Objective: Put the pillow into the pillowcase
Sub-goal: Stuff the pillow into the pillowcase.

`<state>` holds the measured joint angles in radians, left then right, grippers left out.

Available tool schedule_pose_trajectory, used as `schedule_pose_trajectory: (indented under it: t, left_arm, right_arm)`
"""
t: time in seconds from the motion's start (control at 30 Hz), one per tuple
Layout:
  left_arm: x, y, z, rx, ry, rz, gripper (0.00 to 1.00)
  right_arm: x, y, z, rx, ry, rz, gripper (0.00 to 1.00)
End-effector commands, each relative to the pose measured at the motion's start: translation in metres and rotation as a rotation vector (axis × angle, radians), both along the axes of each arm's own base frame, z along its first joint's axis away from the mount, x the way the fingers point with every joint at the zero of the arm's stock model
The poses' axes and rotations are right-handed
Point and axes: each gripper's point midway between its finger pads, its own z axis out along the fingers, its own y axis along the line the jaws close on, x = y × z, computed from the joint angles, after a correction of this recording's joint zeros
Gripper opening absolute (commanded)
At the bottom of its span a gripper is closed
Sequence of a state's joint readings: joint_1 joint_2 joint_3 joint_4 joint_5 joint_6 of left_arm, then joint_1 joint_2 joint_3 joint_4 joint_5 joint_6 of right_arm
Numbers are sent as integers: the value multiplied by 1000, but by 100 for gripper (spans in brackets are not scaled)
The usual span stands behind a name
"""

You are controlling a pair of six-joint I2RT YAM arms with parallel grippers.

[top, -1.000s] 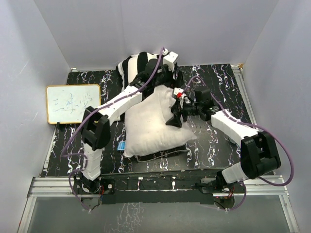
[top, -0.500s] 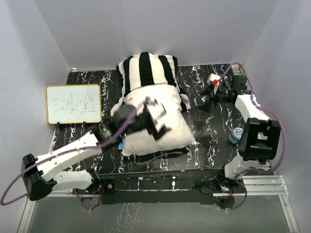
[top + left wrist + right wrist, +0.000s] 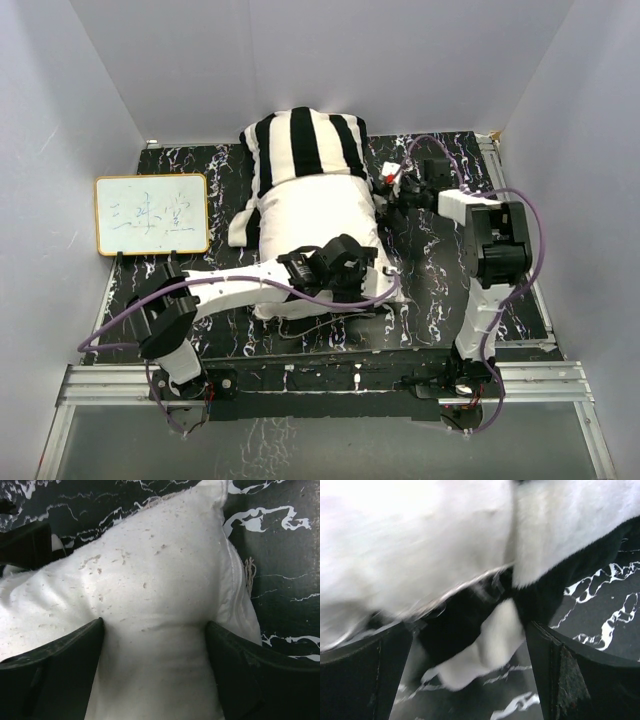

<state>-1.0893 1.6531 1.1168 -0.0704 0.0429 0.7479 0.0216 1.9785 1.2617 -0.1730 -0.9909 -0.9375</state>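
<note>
**Pillow half-dressed as two arms work its near and right sides**

At the far left, a small whiteboard (image 3: pixel 151 213) with faint scribbles stands at the edge of the black marbled table (image 3: pixel 440 290). The left arm (image 3: pixel 225 292) reaches low from its base across the near side of the table. The left gripper (image 3: pixel 352 270) sits on the near right part of the pillow (image 3: pixel 315 222). Its wrist camera shows the jaws spread wide. Both dark fingers (image 3: pixel 60 652) press against the plump white fabric, which bulges up between them. One pillow corner and a side seam lie just ahead on the marble. Whether the fingers are actually pinching the cushion cannot be told.

The pillow lies at the centre of the table, lengthwise away from the arms. Its far end is inside the pillowcase (image 3: pixel 302 140), whose wide black and white stripes cover roughly the far third. The near part of the cushion is bare white.

To the right, the right gripper (image 3: pixel 469 626) hovers just beside the right-hand edge of the striped cloth, and its jaws are also wide apart with a fold of the cloth between them. Its wrist view is blurred, showing black and white folds above the table. The right arm (image 3: pixel 487 250) stands folded over its base near the table's right side.
</note>
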Motion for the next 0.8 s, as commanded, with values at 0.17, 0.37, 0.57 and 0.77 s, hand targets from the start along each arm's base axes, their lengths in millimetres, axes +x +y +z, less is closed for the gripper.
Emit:
schedule_pose_trajectory:
  t: [0.17,0.37,0.57,0.77]
  left_arm:
    - [3,93,30,-224,153,304,0]
    - [-1,114,62,-434,133,395,0]
    - [30,127,86,-509,87,500,0]
    - [92,134,103,-487,43,601,0]
  right_arm:
    - [71,38,-4,-5,-93,-79,84]
    - [47,69,7,71,12,1,13]
    - [-69,93,70,227,13,343,8]
    - [-201,127,97,243,59,679,8]
